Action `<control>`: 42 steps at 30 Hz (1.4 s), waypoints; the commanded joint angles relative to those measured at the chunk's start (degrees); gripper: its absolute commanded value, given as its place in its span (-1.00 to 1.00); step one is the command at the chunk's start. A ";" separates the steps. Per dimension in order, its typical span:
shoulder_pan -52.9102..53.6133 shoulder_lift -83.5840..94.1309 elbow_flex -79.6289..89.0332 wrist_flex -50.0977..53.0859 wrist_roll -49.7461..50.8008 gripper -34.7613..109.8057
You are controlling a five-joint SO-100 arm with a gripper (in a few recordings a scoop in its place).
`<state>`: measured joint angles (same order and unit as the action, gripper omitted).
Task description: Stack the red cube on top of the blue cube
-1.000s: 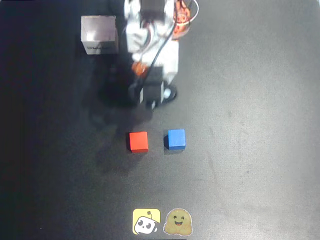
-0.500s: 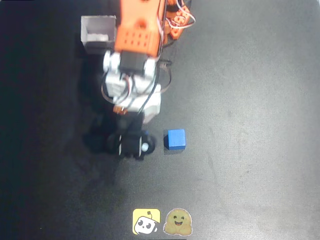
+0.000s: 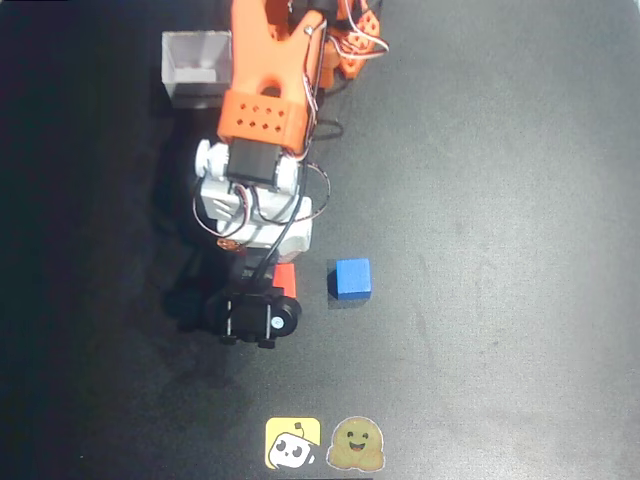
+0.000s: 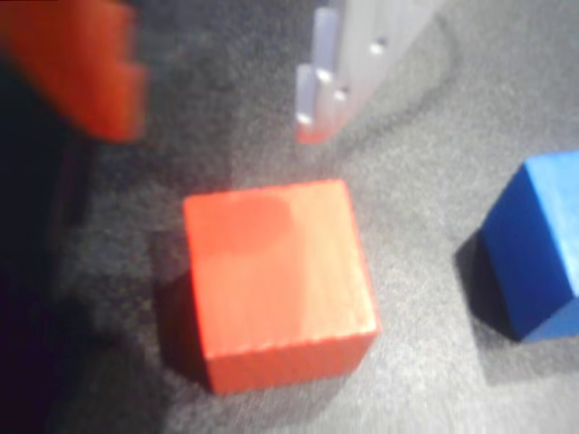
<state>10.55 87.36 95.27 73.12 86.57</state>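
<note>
Dark counter (image 3: 500,200) with the claw (image 4: 217,99) spread above the ungrasped red cube (image 4: 276,280), the blue cube (image 4: 534,249) resting just beside it; grasping, lifting and stacking are judged outstanding.

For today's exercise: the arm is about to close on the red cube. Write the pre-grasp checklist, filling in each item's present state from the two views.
1. Gripper open: ok, a wide gap shows between the orange finger and the clear finger in the wrist view.
2. Red cube between the fingers: not ok, it lies below the fingertips in the wrist view, not yet straddled.
3. Red cube flat on the table: ok.
4. Blue cube apart from the red one: ok, bare table shows between them.
5. Top of blue cube free: ok.
6. Gripper height above the table: cannot tell.
</note>
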 commanded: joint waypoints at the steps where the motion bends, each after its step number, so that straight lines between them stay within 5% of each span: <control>1: -1.32 -0.18 -2.72 -0.35 0.18 -0.21; 33: -4.39 -10.90 -2.99 -9.32 0.88 -0.17; 42: -4.13 -12.48 -2.90 -9.93 0.88 -0.45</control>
<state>6.50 74.62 93.87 63.63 87.01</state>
